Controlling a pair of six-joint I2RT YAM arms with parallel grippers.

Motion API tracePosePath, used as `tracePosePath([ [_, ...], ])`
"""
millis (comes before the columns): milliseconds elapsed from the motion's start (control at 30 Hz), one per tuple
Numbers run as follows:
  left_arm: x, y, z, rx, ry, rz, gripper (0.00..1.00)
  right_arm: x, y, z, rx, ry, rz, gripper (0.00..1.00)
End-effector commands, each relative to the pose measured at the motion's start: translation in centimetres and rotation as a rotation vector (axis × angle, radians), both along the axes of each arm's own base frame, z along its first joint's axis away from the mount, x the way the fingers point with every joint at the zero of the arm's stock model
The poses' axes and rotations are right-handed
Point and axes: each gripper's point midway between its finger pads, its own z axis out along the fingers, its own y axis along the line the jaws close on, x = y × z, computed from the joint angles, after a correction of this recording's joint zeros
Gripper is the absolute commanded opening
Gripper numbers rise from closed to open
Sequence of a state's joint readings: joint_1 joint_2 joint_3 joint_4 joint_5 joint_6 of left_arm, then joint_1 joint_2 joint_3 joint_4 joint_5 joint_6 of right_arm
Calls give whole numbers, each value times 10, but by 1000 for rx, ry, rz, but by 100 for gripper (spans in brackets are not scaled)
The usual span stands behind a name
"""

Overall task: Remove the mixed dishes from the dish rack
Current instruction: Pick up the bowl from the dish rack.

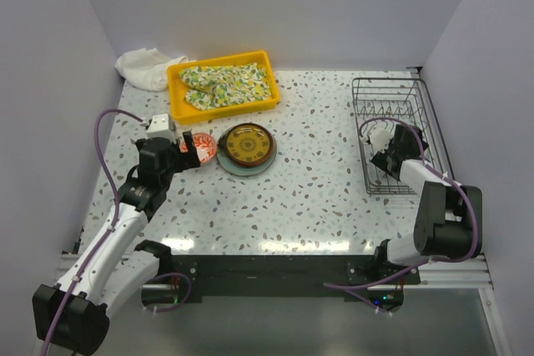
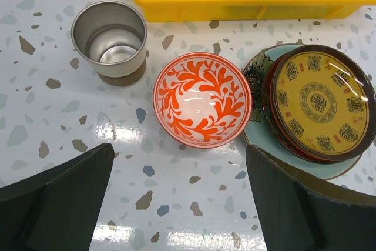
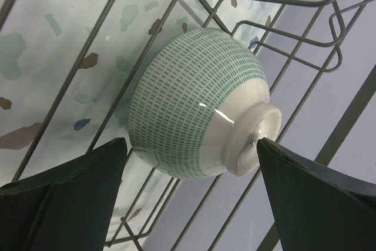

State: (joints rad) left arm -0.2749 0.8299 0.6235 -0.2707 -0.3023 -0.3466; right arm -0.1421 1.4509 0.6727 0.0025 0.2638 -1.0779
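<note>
The red-patterned white bowl stands upright on the table, beside a small metal cup. To its right the brown-yellow patterned plate lies on a dark red-rimmed dish and the pale green-blue plate. My left gripper is open and empty just short of the bowl. The dish rack stands at the right. In it a white bowl with green dashes lies on its side. My right gripper is open around it, the right fingertip at its foot ring.
A yellow tray holding a floral cloth stands at the back left, with a white cloth beside it. The plate stack sits mid-table. Rack wires surround the right gripper. Walls close in on both sides.
</note>
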Motion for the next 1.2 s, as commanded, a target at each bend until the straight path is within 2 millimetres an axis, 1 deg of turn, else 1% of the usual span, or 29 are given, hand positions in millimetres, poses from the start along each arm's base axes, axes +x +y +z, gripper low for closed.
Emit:
tracePosePath([
  [0,3,3,8,9,-39,2,99,1,-9,6,-48,-17,-24,96],
  [133,4,3,9,9,-40,3,99,-4,-10,-1,-63,-8,-21,96],
  [300,4,3,6,9,-34,0,99,-5,-5,-8,-41,-5,-9,95],
  [500,4,2,6,10,-31,-1,99,4,-2,-3,-29,-33,-7,95],
  [600,4,2,5,10,-30,-3,99,8,-1,2,-20,-48,-17,91],
  [667,4,2,6,9,-34,-1,99,8,-1,4,-16,-51,-25,84],
  [700,4,2,7,8,-37,-1,99,10,-1,8,-13,-66,-29,82],
  [733,4,2,8,6,-40,0,99,10,-2,11,-13,-75,-33,77],
  [867,4,1,9,2,-44,-6,99,11,0,20,-5,-104,-43,67],
  [1133,4,-1,12,-9,-56,-18,99,11,8,39,61,-178,-67,59],
  [1167,3,-2,11,-10,-54,-22,99,11,9,44,66,-194,-70,58],
])
